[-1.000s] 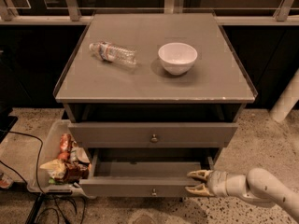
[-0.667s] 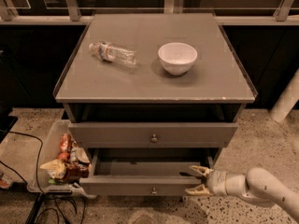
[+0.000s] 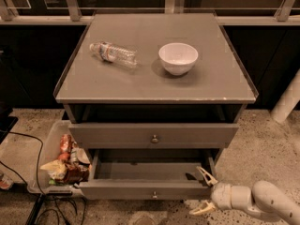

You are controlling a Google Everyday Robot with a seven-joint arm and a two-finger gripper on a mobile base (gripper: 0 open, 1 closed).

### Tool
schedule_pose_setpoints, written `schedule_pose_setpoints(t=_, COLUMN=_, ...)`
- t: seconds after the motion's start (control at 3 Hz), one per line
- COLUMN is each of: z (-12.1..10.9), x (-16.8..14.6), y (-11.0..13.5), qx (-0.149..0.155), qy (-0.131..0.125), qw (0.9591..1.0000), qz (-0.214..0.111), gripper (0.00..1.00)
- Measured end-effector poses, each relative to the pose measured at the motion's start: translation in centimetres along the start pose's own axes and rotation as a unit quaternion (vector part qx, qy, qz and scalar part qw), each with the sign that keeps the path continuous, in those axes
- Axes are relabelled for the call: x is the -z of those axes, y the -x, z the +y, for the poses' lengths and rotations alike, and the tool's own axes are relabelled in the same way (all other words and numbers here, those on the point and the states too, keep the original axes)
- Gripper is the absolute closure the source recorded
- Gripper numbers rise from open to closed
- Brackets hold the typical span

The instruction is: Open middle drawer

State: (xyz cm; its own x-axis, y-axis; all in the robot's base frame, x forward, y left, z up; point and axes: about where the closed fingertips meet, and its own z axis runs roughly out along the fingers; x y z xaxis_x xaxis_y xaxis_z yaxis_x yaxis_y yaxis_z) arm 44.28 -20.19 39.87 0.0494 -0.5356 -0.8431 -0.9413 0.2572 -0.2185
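Gripper (image 3: 205,193) hung at the near right, fingers spread wide to either side of the middle drawer's (image 3: 122,190) right front corner, grasping nothing. That drawer stood pulled out toward the near side, below the shut top drawer (image 3: 117,135).

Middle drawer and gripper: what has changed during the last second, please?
The gripper, at the right end of the middle drawer front, has spread its fingers wider, apparently letting go. The drawer has come out slightly farther; the bottle and bowl have not moved.
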Motion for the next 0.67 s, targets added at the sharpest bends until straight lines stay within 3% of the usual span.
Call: schedule_pose_setpoints(t=0.67, z=-0.29, x=0.52, y=1.05, qx=0.000, qy=0.000, qw=1.0000, qz=0.000, gripper=0.64)
